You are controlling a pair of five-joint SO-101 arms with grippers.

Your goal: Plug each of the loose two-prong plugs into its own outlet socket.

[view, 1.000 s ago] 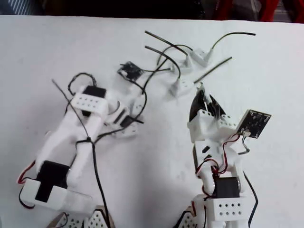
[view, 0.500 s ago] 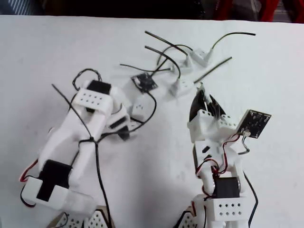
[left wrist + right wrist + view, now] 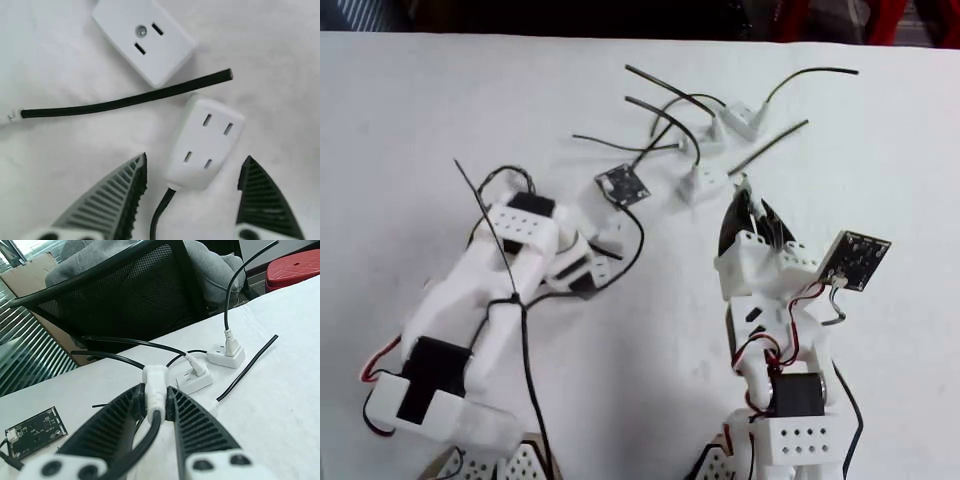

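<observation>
**While the right gripper (image 3: 156,390) pinches a white plug (image 3: 155,374), the left gripper (image 3: 195,162) stands open around a socket block (image 3: 206,142)**

Because the white plug faces away from the right wrist camera, its prongs cannot be seen. Its black cord drops between the two dark ribbed jaws, which are clamped on its white body, and runs out of the picture. From above, the left arm's white body and looped black wires cover that gripper's fingers, and the block beneath is a pale patch, hard to make out.

The left wrist camera gives it clearly. It is a white oblong block with two pairs of narrow slots, lying flat on the white table (image 3: 410,110) between the wide-spread jaws. It seems to touch neither jaw, and a black cord leaves one end.

Just beyond it lie a loose length of black cord (image 3: 125,102) and a second white outlet (image 3: 145,40) with two slots and a centre screw.

Far of the right gripper sit a nearer socket (image 3: 192,383) and a farther socket (image 3: 226,358), each already carrying a plug with a black cord. A small dark circuit board (image 3: 622,184) sits just far of the left gripper.
</observation>
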